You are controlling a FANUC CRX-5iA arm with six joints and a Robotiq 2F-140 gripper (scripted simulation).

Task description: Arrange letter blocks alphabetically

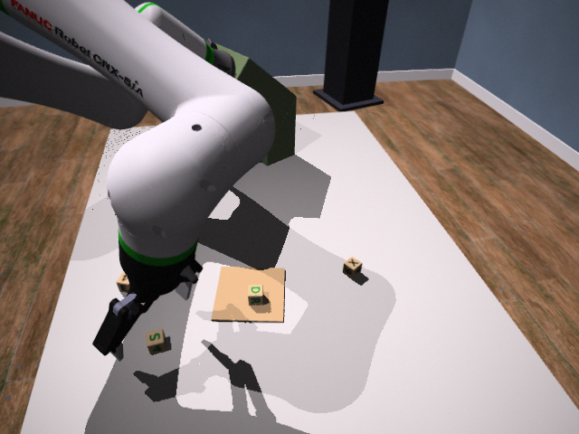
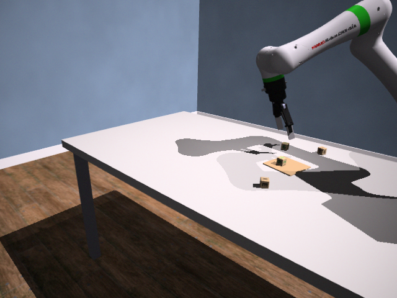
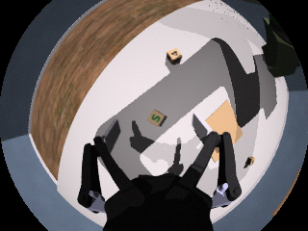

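Below the spread fingertips lies the pale wooden cube with a green S on top (image 1: 155,341) (image 2: 285,146) (image 3: 156,117), apparently the block to be taken next. It is seen in the wrist view between the two pads, near the midline of the black two-finger gripper (image 1: 148,313) (image 2: 285,131) (image 3: 156,129). The fingers are held wide apart with nothing between them, and height remains to be lost. No long axis is offered by a cube, so the pads would best be squared to two opposite side faces; if they were lowered askew, the block could be twisted.

The S block rests on the smooth white table (image 1: 444,326) (image 2: 144,160) (image 3: 130,67), off the thin, square, tan mat (image 1: 233,285) (image 2: 294,166) (image 3: 223,120). On the mat's matte surface stands the wooden cube with a green D (image 1: 255,294) (image 2: 281,161). As judged from the robot's base, the S should be set to the right of D, with room kept for X beyond.

Off the mat, on its other side, sits the wooden cube with a dark X (image 1: 352,266) (image 2: 264,182). The wooden cube with a dark mark, perhaps a 4 (image 1: 123,283) (image 2: 322,150) (image 3: 173,55), also lies off it.
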